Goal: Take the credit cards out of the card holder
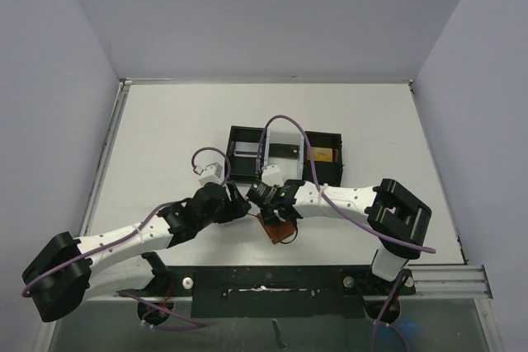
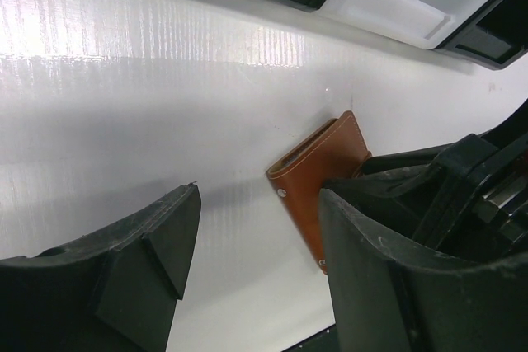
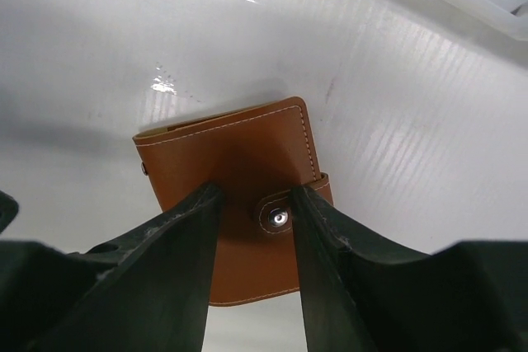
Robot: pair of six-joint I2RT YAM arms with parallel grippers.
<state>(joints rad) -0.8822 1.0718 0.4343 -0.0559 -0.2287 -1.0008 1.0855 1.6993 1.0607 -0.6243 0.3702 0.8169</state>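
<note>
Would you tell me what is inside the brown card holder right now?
The card holder lies folded shut on the white table, its snap tab fastened. Only the brown outer leather shows; whatever cards or pockets are inside are covered.

There was one holder (image 3: pixel 223 146), one tray (image 1: pixel 247 132) with three compartments, and two grippers: left gripper (image 2: pixel 260 204), right gripper (image 3: pixel 256 195).

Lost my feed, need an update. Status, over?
Left gripper open, empty. Right gripper open, straddling snap of card holder. Holder closed. Nothing blocking it.
</note>
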